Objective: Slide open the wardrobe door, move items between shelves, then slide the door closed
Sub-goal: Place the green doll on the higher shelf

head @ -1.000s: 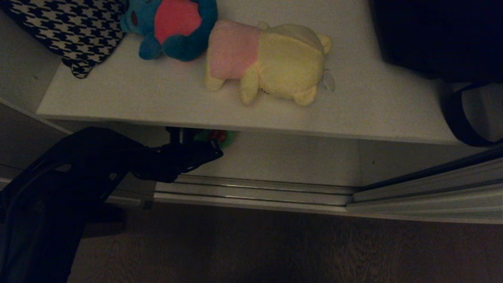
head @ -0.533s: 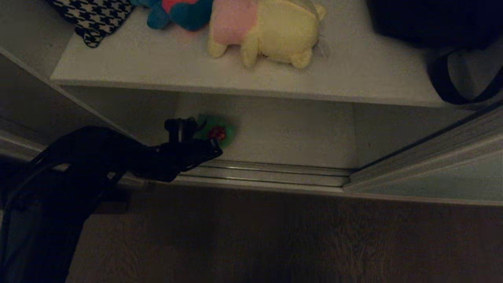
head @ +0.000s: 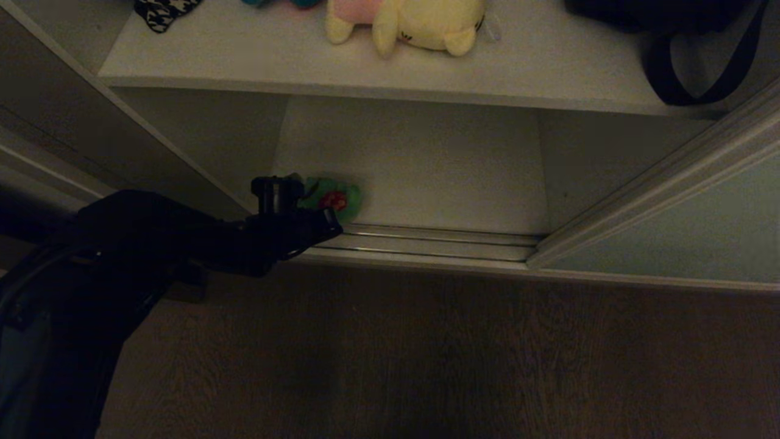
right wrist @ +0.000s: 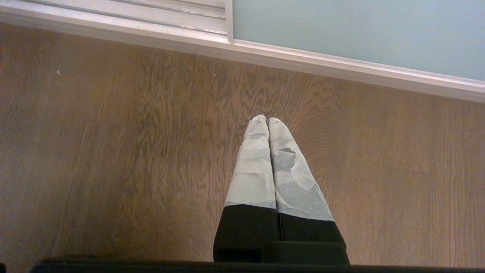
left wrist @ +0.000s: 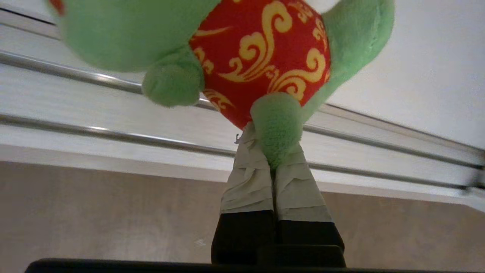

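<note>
Pinching a limb of the green toy point(left wrist: 265, 57) between closed fingers, the left gripper point(left wrist: 274, 167) hangs over the floor track point(head: 426, 241), left of the open door point(head: 688, 238). Farther off, the yellow toy point(head: 420, 24) lies on the upper shelf point(head: 365, 67). The right gripper point(right wrist: 267, 121) hangs closed over the floor point(right wrist: 113, 151).

lower shelf point(head: 420, 164): open right of green toy point(head: 334, 199); upper shelf point(head: 256, 55) overhead | door point(head: 682, 238) blocks right

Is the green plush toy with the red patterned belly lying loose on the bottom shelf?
No: the left gripper is shut on a foot of the green plush toy, which hangs over the ribbed metal floor track.
</note>
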